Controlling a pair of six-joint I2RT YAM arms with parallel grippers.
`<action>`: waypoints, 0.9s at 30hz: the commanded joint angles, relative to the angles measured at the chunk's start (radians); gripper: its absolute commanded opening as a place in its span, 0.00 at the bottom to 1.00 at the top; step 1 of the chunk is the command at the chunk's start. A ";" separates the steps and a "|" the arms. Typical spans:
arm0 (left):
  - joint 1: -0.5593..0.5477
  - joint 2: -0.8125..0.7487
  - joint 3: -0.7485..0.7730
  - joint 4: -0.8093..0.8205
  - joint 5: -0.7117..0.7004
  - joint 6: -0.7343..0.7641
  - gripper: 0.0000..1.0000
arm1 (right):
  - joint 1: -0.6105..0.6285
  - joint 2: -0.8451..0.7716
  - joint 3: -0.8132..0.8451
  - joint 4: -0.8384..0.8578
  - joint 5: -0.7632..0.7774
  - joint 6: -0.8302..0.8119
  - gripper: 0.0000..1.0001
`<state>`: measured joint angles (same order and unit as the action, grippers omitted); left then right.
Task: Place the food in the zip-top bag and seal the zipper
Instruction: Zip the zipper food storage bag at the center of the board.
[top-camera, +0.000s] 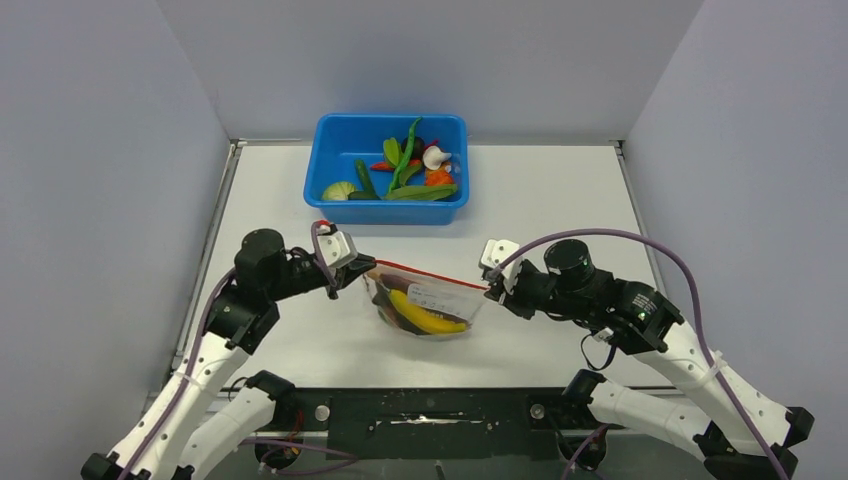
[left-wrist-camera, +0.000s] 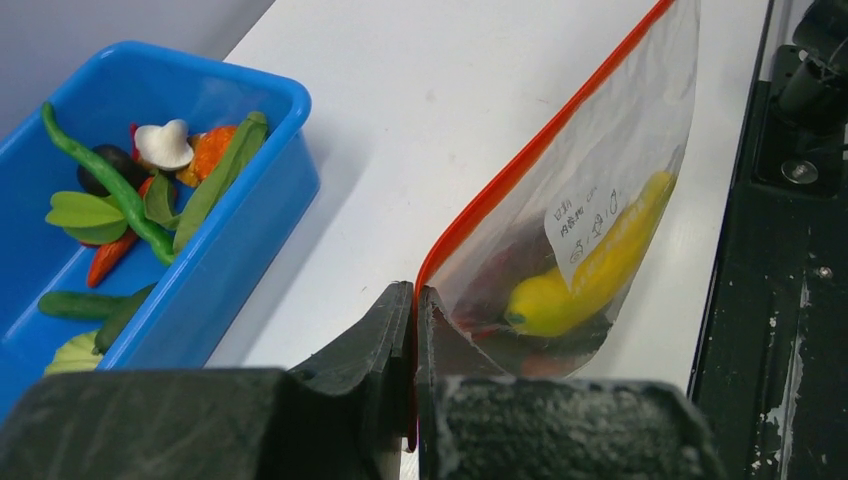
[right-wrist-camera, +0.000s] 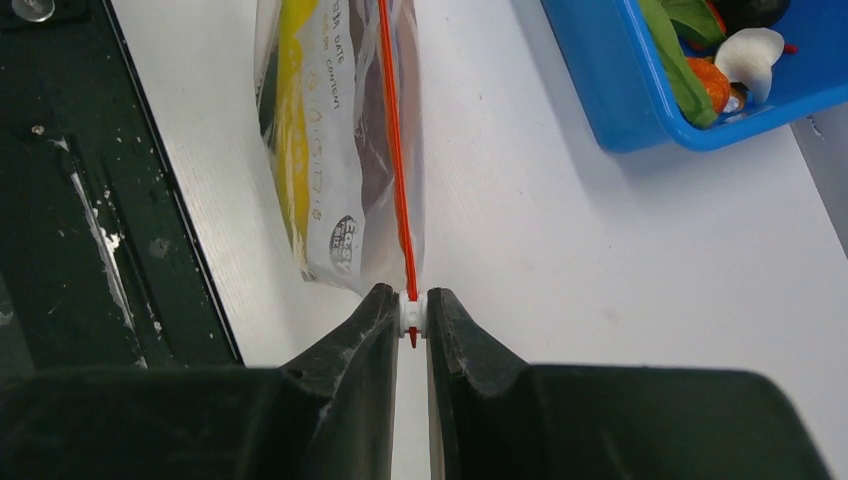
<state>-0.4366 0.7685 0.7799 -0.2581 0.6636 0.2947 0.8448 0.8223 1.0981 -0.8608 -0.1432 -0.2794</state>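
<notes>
Word on the zip-top bag (right-wrist-camera: 330, 150), right wrist view: "DATE", small grey capitals running sideways along the clear film.
Second word beside it: "CONTENT", the same grey capitals, on the neighbouring line.
Marks further along those lines: a row of faint grey characters, too small to read.
Oval logo (right-wrist-camera: 345, 232): a dark oval on the film near the gripped end, holding white script lettering; the brand name is too blurred to make out.
White write-on panel (left-wrist-camera: 590, 225), left wrist view: a few short lines of grey print, not legible.
Same panel, top view: a pale patch on the bag, its print too small to read.
</notes>
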 joint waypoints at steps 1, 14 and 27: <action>0.029 -0.077 0.077 -0.048 -0.157 -0.054 0.00 | -0.010 -0.029 -0.017 0.058 -0.026 0.037 0.00; 0.029 -0.218 0.039 -0.183 0.103 -0.179 0.00 | -0.008 -0.062 -0.065 0.088 -0.236 0.070 0.00; 0.031 0.006 -0.086 0.030 -0.164 -0.377 0.00 | -0.060 0.073 -0.168 0.341 0.158 0.042 0.28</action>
<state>-0.4149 0.7452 0.7086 -0.3786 0.5987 0.0044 0.8043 0.8684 0.9375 -0.6697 -0.1162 -0.2283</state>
